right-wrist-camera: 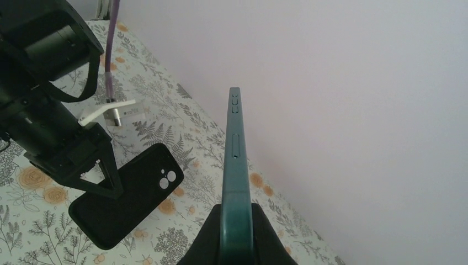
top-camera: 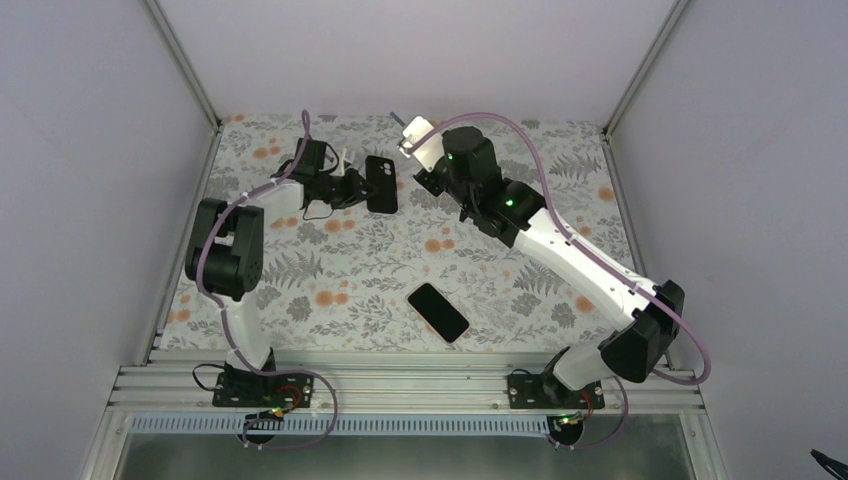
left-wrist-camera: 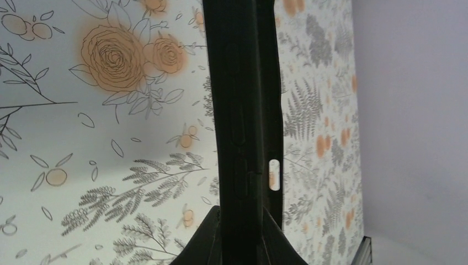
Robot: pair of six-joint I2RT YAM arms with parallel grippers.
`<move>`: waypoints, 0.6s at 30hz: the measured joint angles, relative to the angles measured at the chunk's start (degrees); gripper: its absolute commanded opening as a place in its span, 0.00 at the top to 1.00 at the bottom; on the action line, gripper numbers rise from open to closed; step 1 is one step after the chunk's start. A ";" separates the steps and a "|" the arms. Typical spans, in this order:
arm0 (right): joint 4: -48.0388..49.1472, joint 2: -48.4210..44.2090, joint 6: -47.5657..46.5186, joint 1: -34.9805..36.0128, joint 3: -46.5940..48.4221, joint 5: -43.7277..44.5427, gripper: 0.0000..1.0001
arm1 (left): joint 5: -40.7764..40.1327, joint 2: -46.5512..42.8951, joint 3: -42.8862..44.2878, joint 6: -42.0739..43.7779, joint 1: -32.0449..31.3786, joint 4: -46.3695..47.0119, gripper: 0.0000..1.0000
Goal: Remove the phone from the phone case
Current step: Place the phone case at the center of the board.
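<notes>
Phone out, case empty, 1 per gripper.
My left gripper point(left-wrist-camera: 243, 232) pinches the soft black phone case point(left-wrist-camera: 240, 83) by its edge; my right gripper point(right-wrist-camera: 236, 226) clamps the slim dark-green phone point(right-wrist-camera: 234, 154) edge-on, well apart, so neither catches the other.

Table cover point(top-camera: 330, 260): off-white ground, grey fern and leaf print, with orange blooms scattered all over.

Phone case point(top-camera: 381, 184): you'll find it matt black throughout, and its camera cut-outs show pale in the right wrist view.

Phone point(right-wrist-camera: 236, 165): the edge is dark teal-green, and the side buttons are the same shade.

Handset point(top-camera: 438, 312) lying on the cover: black face with a thin peach-pink rim.

Left arm point(top-camera: 225, 250) and right arm point(top-camera: 570, 250): note white shells with black joints. Two green lights point(top-camera: 508, 203) glow on the right one.

Cables point(top-camera: 520, 130): purple.

Walls point(top-camera: 400, 50): plain pale lilac-grey.
</notes>
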 measured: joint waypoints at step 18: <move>-0.31 0.00 1.40 -2.60 -0.09 -2.27 0.96 | -3.78 13.60 11.74 8.52 -0.61 -9.40 0.96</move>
